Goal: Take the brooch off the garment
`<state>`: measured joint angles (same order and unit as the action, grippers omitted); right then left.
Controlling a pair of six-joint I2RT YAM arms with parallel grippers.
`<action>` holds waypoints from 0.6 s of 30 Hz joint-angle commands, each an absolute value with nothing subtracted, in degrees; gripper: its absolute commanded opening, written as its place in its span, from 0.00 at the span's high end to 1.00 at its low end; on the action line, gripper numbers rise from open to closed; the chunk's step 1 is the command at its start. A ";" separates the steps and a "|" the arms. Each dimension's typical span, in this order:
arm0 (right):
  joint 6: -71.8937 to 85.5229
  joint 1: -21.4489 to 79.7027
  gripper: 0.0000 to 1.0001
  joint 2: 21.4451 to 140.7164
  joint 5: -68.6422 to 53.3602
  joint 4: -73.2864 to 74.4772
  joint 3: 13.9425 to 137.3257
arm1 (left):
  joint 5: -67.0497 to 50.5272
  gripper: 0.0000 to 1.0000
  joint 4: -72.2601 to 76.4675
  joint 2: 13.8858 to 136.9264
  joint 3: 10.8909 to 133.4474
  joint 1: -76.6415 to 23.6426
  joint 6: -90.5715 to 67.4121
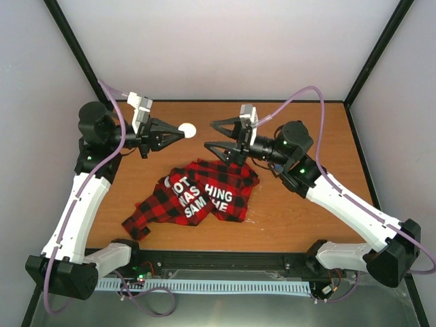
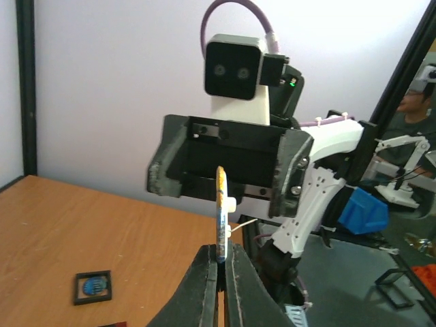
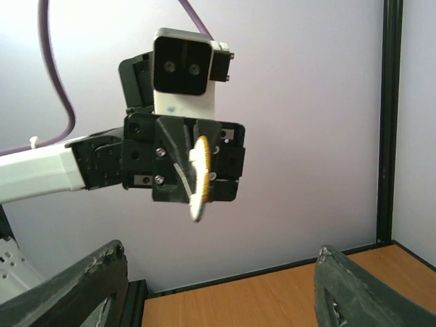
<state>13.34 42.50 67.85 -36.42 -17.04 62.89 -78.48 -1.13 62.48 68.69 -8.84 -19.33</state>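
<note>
The left claw (image 1: 178, 131) is squeezed shut on the brooch (image 1: 187, 129). It holds the round white disc up in the air, over the far part of the table (image 1: 300, 218). The shirt (image 1: 194, 194) lies crumpled on the table below and a bit nearer to me. The brooch is well apart from it, so I think the pulling-off part is done.

The right claw (image 1: 210, 135) is wide open and holds nothing. It faces the brooch from just beside it, and its two fingers (image 3: 102, 279) stand far apart.

Here is what could go wrong. The left claw pinches only the bottom edge of the brooch (image 2: 221, 218), and most of the disc sticks out past the tips. A thin hard edge can slip, so a quick swing or a small bump could knock it loose. Then it may fall back onto the shirt or roll across the wood.

The right claw is very near. If it moves in crooked, it could hit the disc and push it out.

A small black square (image 2: 92, 286) lies on the table, away from all this.
</note>
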 commanded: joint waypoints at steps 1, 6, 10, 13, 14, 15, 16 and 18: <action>14.58 42.45 0.27 70.26 -36.61 -19.83 67.12 | -80.86 0.99 7.29 62.45 68.44 -8.79 -30.30; 14.80 42.63 0.28 71.30 -37.21 -21.19 68.20 | -80.20 0.99 7.74 62.20 68.29 -8.79 -31.21; 15.46 43.02 0.32 72.07 -37.17 -22.38 68.16 | -79.43 0.99 7.96 61.97 67.23 -8.79 -31.50; 14.89 43.76 0.34 73.20 -36.57 -22.12 69.04 | -78.19 0.99 8.38 62.11 66.68 -8.79 -32.76; 14.65 44.03 0.34 73.86 -36.55 -20.67 70.27 | -77.71 0.99 8.31 62.28 66.67 -8.79 -33.12; 14.22 44.30 0.35 74.75 -36.67 -18.80 71.70 | -77.43 0.99 8.16 62.45 66.77 -8.79 -33.29; 13.57 44.56 0.36 75.56 -36.61 -16.97 73.21 | -76.98 0.99 7.90 62.56 66.87 -8.79 -33.31; 13.21 44.98 0.37 76.68 -36.57 -15.58 74.69 | -75.56 0.99 7.47 62.51 67.03 -8.75 -33.16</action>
